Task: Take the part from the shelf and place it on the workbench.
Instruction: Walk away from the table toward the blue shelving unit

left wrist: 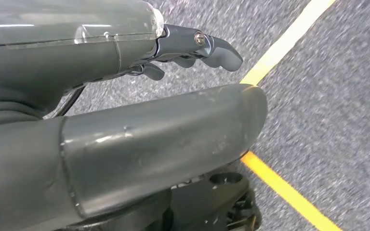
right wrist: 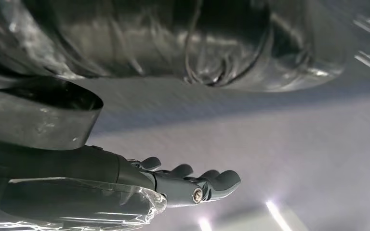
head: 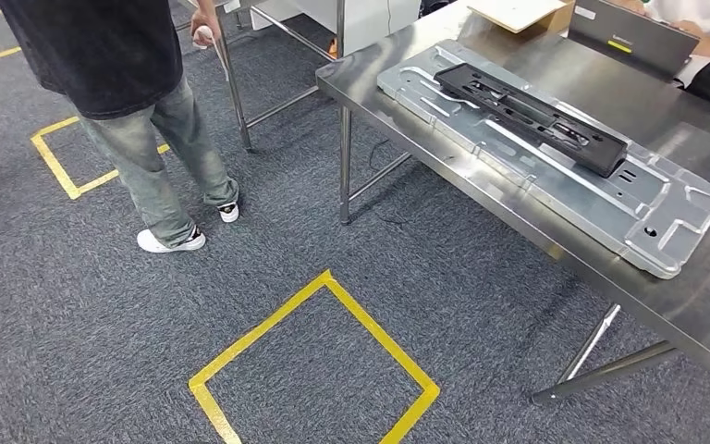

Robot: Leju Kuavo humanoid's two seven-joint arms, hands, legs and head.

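Part (head: 529, 116), black and long, lies on the workbench (head: 703, 305) at 2 o'clock.
Left hand (left wrist: 125, 120) is still, right hand (right wrist: 139, 185) is moving fast, both grasping nothing; person (head: 139, 111) at 11 could get bumped.

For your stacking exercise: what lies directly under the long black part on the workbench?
The black part lies on a flat silver metal panel, which rests on the steel workbench. The panel surface beneath the part is hidden.

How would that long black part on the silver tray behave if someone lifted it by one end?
The black part looks like rigid moulded plastic, so it would probably stay straight, not droop. It is long and narrow, so the far end may swing. Lying flat on the metal tray, it seems unlikely to roll.
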